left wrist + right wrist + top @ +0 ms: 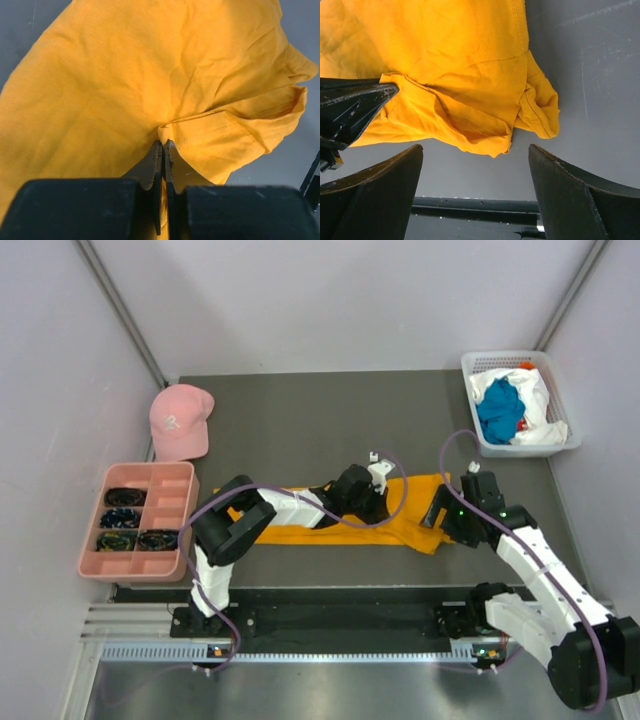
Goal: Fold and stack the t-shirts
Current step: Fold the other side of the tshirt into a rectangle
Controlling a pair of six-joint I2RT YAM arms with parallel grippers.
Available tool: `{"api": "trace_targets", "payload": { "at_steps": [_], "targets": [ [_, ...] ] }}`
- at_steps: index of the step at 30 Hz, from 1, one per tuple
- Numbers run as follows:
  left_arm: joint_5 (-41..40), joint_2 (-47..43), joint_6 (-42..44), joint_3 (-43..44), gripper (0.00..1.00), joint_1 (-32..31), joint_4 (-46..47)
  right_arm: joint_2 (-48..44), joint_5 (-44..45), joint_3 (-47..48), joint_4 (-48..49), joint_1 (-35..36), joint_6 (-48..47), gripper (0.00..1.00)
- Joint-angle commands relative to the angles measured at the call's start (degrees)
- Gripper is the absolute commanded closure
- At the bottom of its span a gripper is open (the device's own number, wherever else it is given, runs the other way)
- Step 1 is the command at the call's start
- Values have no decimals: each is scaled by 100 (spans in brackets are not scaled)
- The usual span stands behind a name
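Dark grey table (300, 420), pale walls on three sides.

Left end effector (163, 149): jaws pressed together on a gathered fold of the large bright orange-yellow cloth t-shirt (415, 515), beside a stitched hem.

Right end effector (475, 148): jaws wide apart and holding nothing, poised just short of the shirt's bunched sleeve end.

The shirt lies as a long creased band across the near middle of the table, between the two arms.

Assessment: a fold is in hand and the stack is not yet begun. To do it well, the pinched fold should rise only just clear of the table and travel straight across so that hem meets hem. The right end effector should take or pin the bunched sleeve first, or the whole cloth is likely to drag.

Far right corner: a white slatted plastic basket (505, 356) holds a crumpled teal-blue t-shirt (498, 412) and a white t-shirt (540, 400), both unfolded.

Left side, close by: a pink baseball cap (180, 420) and a pink compartment tray (130, 572).
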Motion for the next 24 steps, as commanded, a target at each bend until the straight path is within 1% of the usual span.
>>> {"api": "trace_targets", "payload": {
  "at_steps": [1, 3, 5, 6, 8, 13, 17, 20, 24],
  "targets": [
    [-80, 54, 1, 203, 100, -9, 148, -173, -44, -64, -18, 88, 84, 14],
    [-63, 63, -16, 194, 100, -9, 157, -174, -88, -108, 26, 87, 110, 15],
    [-54, 71, -16, 211, 100, -9, 148, -165, -123, -169, 79, 96, 137, 18],
    [-63, 63, -16, 203, 100, -9, 140, -165, -141, -204, 105, 96, 146, 23],
    [-72, 54, -8, 203, 100, -9, 122, -156, -159, -231, 149, 96, 154, 30],
    [-89, 54, 1, 203, 100, -9, 104, -121, -150, -284, 175, 114, 163, 36],
    [-124, 45, 1, 194, 100, -9, 87, -94, -106, -319, 202, 123, 207, 45],
    [-115, 19, 1, 194, 100, -9, 69, -86, -45, -372, 246, 123, 234, 49],
    [-142, 1, 28, 194, 100, -9, 43, -24, 70, -433, 272, 123, 278, 49]
  ]
}}
